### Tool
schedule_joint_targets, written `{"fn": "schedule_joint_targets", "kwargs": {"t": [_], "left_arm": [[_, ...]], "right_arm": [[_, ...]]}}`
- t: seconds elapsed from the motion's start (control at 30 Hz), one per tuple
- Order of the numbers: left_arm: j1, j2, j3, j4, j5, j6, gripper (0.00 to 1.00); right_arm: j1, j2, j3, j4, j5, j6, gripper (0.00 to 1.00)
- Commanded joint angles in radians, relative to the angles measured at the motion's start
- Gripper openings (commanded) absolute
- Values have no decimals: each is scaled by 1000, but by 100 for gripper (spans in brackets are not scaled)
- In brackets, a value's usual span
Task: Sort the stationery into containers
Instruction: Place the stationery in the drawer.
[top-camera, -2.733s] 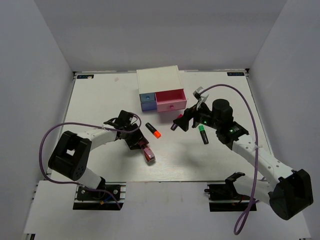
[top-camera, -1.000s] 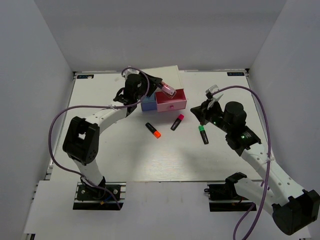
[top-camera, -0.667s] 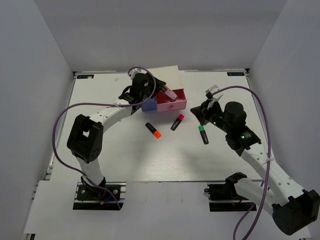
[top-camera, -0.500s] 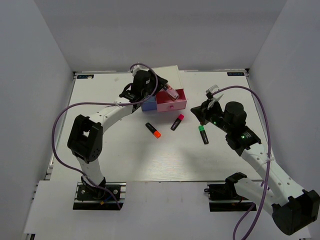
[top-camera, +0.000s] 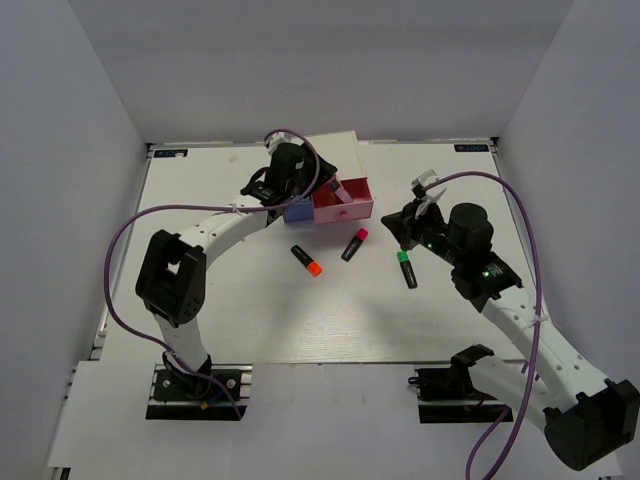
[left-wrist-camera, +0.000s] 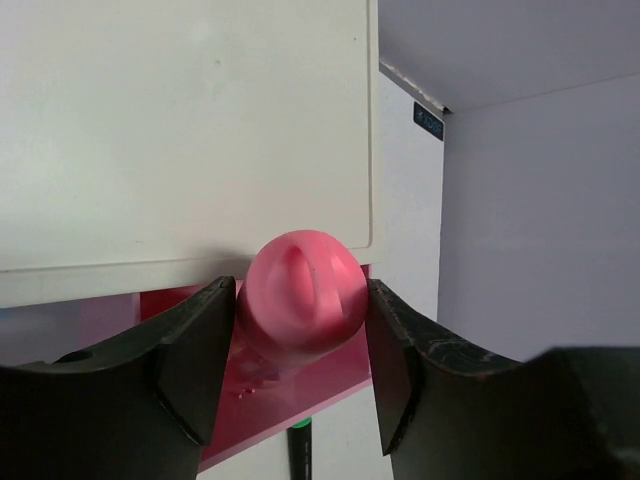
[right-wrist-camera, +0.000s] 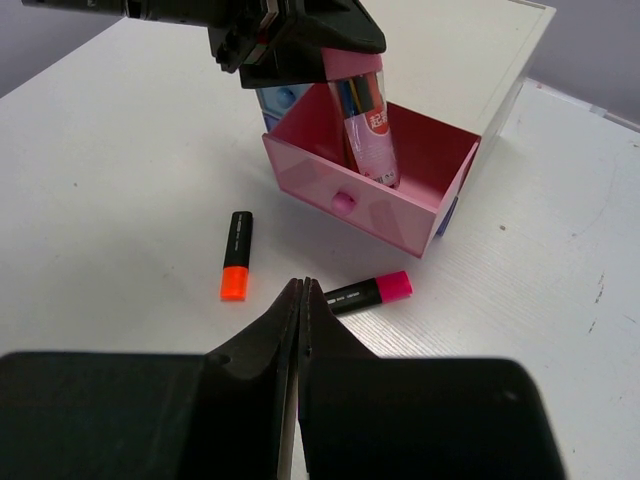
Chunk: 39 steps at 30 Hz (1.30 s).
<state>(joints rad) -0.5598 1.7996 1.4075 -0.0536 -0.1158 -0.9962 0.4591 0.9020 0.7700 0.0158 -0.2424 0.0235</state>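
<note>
A pink translucent tube-shaped pencil case (right-wrist-camera: 365, 130) stands tilted in the open pink drawer (right-wrist-camera: 350, 215), its lower end on the drawer floor. My left gripper (left-wrist-camera: 300, 300) sits over the piece's top (left-wrist-camera: 300, 290), open, with thin gaps at both fingers. That drawer (top-camera: 345, 209) sticks out of the white cabinet (top-camera: 335, 155), next to a blue drawer (top-camera: 297, 210). On the table lie three markers: orange-capped (top-camera: 306, 259), pink-capped (top-camera: 354, 244) and green-capped (top-camera: 406, 268). My right gripper (right-wrist-camera: 300, 283) hangs shut and empty above the table, just short of the pink marker (right-wrist-camera: 368, 290).
The white cabinet's flat top (left-wrist-camera: 180, 130) fills the upper left of the left wrist view. The green marker (left-wrist-camera: 298, 445) shows below the drawer's front. White walls enclose the table on three sides. The right arm's purple cable loops over the table's right part.
The left arm swung from the near left table up to the cabinet and lowered the pink piece into the pink drawer. Its jaws have just widened. The right arm has barely moved.
</note>
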Motion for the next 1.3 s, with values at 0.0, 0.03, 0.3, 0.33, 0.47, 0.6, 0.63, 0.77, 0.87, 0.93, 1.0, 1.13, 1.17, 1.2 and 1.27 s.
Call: {"fn": "schedule_joint_targets", "kwargs": {"t": [0.0,0.03,0.3,0.33,0.47,0.6,0.63,0.77,0.87,0.93,1.0,1.13,1.17,1.2,1.27], "left_arm": [[-5,-68,22,-2,-8,11,64],[-5,-68,22,-11,-8,11,65],[-5,-97,22,-51,-19,40,72],[-5,-109,22,-51,-19,41,72],[-5,-166,22,-89,-39,65,72],[-5,-262,-42,-124,-67,99,73],[-5,-282,-51,-138,-80,123,73],[5,-368,-108,-160,-102,146,70],[14,-388,-143,-160,-127,157,63],[14,-388,-153,-160,-117,157,55],[14,-379,-153,-160,-98,157,43],[14,-359,-153,-160,-44,166,17],[14,-359,-153,-160,-35,189,15],[14,-359,-163,-173,-35,189,14],[14,-385,-189,-192,7,202,14]], "right_arm": [[-4,-3,-6,33,-14,9,1],[-2,-2,-5,35,-11,10,2],[-4,-2,-9,38,-18,15,5],[-8,-3,-11,39,-20,15,5],[-7,-3,-11,42,-24,16,8],[-4,-5,-15,42,-26,18,9],[-4,0,-14,42,-28,18,9],[0,5,-24,55,-41,24,11],[-4,15,-26,70,-54,30,12],[0,17,-28,76,-60,32,12],[-3,23,-21,78,-58,32,12],[-4,26,-14,62,-63,-6,13],[-5,32,-12,62,-67,-16,13],[-4,37,-12,58,-87,-19,13],[1,54,-8,46,-125,-109,17]]}}
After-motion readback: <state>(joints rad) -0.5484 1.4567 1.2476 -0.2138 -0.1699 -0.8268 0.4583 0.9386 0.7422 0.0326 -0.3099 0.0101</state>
